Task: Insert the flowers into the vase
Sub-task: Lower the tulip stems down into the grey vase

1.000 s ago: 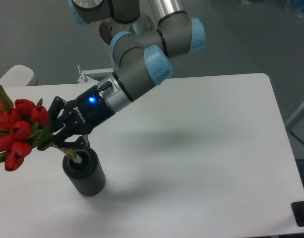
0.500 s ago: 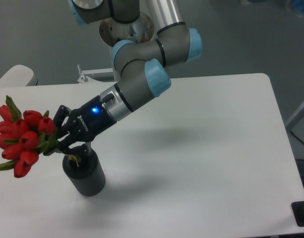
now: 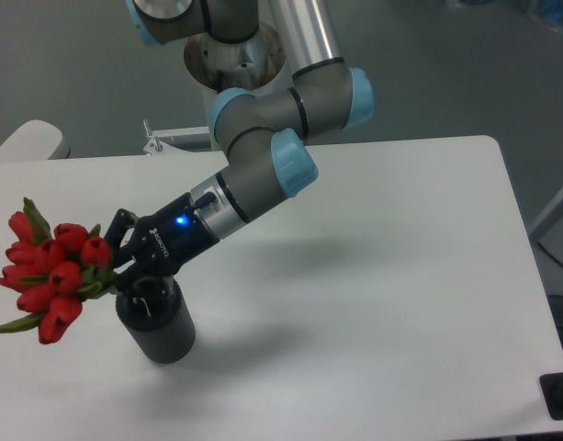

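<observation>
The flowers (image 3: 53,277) are a tight bunch of red tulip buds with green leaves, leaning out to the left at the table's left side. My gripper (image 3: 118,272) is shut on their stems, just right of the buds. The vase (image 3: 157,324) is a dark grey ribbed cylinder standing upright right below the gripper. The stem ends reach down into its mouth. The gripper's fingers hide part of the vase's rim.
The white table (image 3: 354,276) spreads to the right of the vase. The robot base (image 3: 230,55) stands behind the table's far edge. A pale rounded object (image 3: 28,141) sits at the far left. A dark object (image 3: 558,397) lies at the lower right corner.
The gripper has moved down and slightly right with the flowers. The bunch has kept about the same tilt, and the stems have gone deeper into the vase's mouth.
</observation>
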Controlling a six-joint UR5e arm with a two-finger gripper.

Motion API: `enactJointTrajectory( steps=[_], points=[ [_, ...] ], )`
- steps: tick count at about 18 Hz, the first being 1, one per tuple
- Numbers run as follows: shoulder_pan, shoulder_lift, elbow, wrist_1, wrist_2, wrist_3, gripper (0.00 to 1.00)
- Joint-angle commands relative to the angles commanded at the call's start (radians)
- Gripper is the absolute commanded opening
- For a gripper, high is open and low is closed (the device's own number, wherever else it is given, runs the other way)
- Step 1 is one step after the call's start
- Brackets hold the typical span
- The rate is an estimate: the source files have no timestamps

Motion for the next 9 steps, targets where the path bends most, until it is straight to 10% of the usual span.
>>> enactJointTrajectory(
  steps=[9],
  points=[
    [0.018, -0.023, 0.002, 0.0, 0.0, 0.032, 0.22]
  ],
)
